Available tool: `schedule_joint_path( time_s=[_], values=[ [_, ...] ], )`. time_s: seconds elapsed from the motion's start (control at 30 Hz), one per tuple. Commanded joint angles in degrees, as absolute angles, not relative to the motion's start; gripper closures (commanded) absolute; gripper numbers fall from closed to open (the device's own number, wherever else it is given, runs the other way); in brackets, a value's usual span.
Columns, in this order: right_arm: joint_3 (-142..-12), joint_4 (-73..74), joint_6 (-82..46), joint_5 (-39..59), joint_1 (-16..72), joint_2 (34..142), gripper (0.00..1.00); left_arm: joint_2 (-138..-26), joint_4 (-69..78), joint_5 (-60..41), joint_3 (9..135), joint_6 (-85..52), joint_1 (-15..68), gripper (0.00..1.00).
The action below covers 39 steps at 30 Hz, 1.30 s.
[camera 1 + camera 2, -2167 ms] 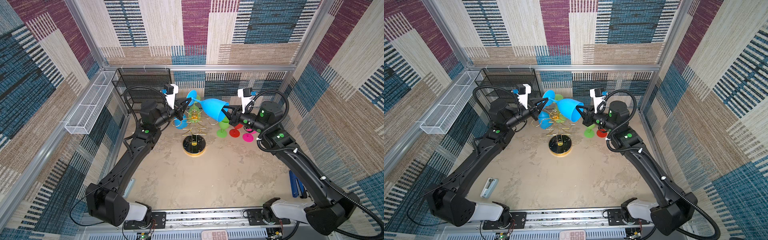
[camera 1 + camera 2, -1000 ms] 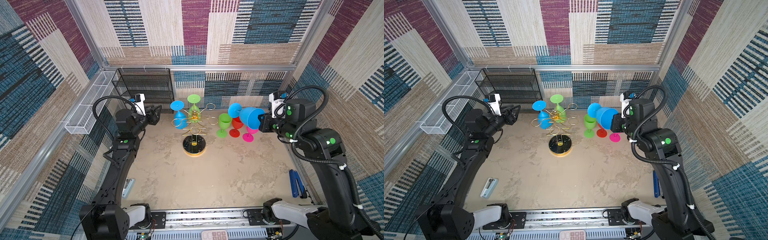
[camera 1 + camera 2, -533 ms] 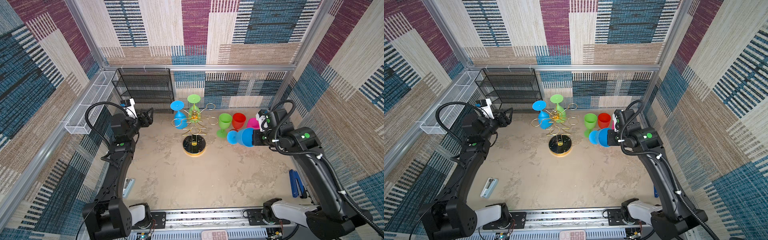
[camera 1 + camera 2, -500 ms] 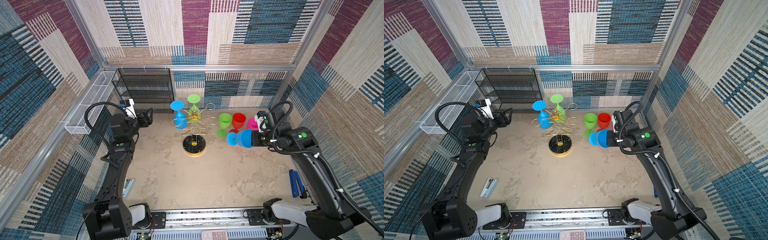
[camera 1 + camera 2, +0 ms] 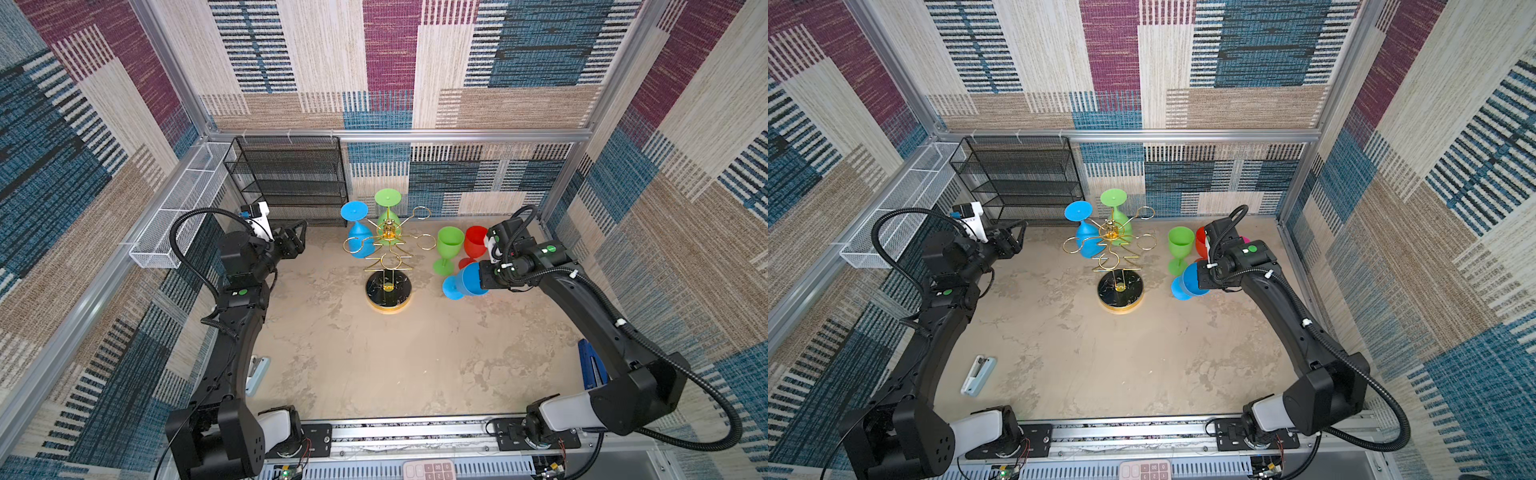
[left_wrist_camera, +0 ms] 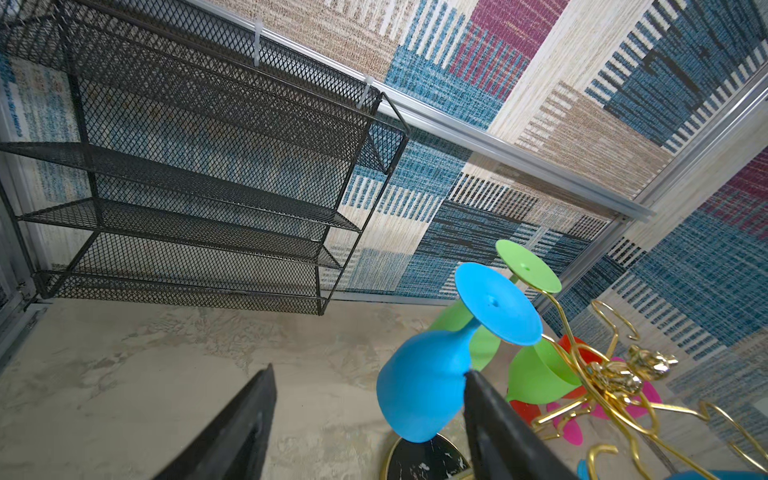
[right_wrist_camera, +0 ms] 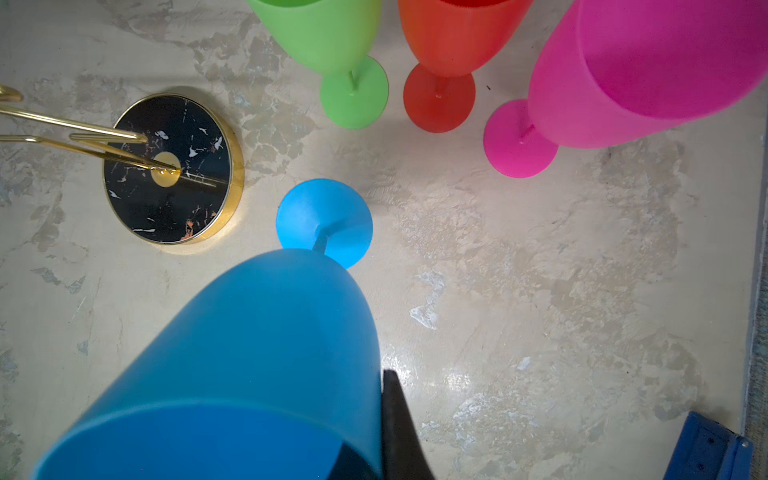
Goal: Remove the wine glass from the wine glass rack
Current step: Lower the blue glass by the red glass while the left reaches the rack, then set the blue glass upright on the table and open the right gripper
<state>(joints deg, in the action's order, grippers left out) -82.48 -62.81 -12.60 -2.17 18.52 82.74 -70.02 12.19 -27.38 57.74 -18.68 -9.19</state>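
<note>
Right gripper [image 5: 481, 281] was closed on the rim wall of the blue wine glass [image 5: 463, 280], right of centre in both top views. The glass was clear of the wine glass rack [image 5: 388, 248] and sat just right of its black base. Its long axis was tilted, with the foot pointing left and down from the claw toward the table [image 5: 374, 365]; contact could not be confirmed. Matte opaque blue plastic, round foot, short stem. Judged next: stand it upright and release. Left gripper [image 5: 296, 239], upper left, stood wide open and empty, well apart from the glass.
</note>
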Motion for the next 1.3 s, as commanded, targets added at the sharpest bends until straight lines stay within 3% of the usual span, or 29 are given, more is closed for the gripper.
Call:
schedule_joint_path(
  time_s=[0.0,0.73,1.27],
  values=[
    [-82.9,-59.6,-11.6,-3.1,18.5,85.3,1.00,-70.0,13.1,-28.4,57.6,-17.4,-9.5,0.27],
    [-93.3,-62.5,-8.0,-6.6,19.8,100.7,0.98,-70.6,12.8,-29.3,57.6,-17.8,-9.9,0.28],
    [-97.6,-61.7,-6.7,-4.5,20.1,100.2,0.71,-70.1,11.3,-28.2,57.9,-17.2,-9.9,0.28]
  ],
)
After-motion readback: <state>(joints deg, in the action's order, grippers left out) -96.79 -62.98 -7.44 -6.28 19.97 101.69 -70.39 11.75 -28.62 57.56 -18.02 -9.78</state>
